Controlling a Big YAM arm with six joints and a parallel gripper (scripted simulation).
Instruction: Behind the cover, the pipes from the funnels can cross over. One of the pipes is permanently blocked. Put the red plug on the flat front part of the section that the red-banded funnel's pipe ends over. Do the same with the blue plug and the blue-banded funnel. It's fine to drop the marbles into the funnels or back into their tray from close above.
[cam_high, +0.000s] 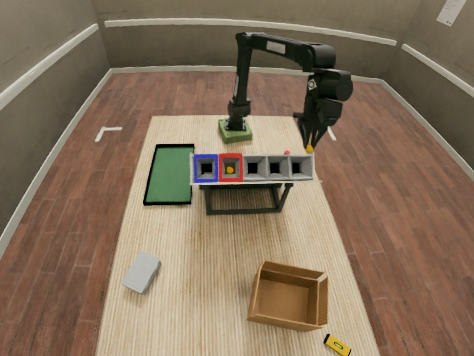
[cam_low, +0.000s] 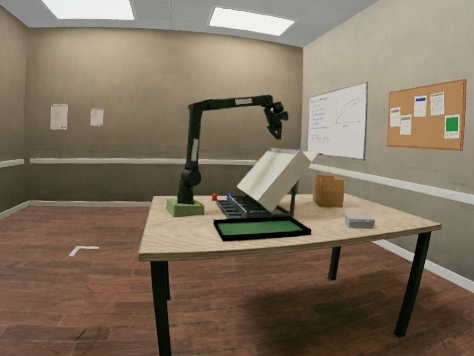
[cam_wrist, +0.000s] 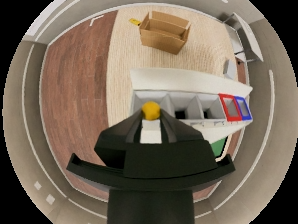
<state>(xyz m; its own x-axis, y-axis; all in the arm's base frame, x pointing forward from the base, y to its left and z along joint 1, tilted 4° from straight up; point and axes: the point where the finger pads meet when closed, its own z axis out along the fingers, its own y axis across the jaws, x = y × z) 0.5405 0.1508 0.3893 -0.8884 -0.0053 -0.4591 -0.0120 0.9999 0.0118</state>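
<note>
My gripper is shut on a yellow marble. It hangs just behind the right end of the row of funnels, above the rightmost grey funnel. The blue-banded funnel is at the left end, the red-banded funnel beside it. A second yellow marble sits in the red-banded funnel. The white cover slopes down to the dark sectioned tray. The red plug and blue plug stand behind that tray.
A green tray with black rim lies left of the funnels. A cardboard box, a grey block and a small yellow tool lie towards the front. The arm's green base is behind.
</note>
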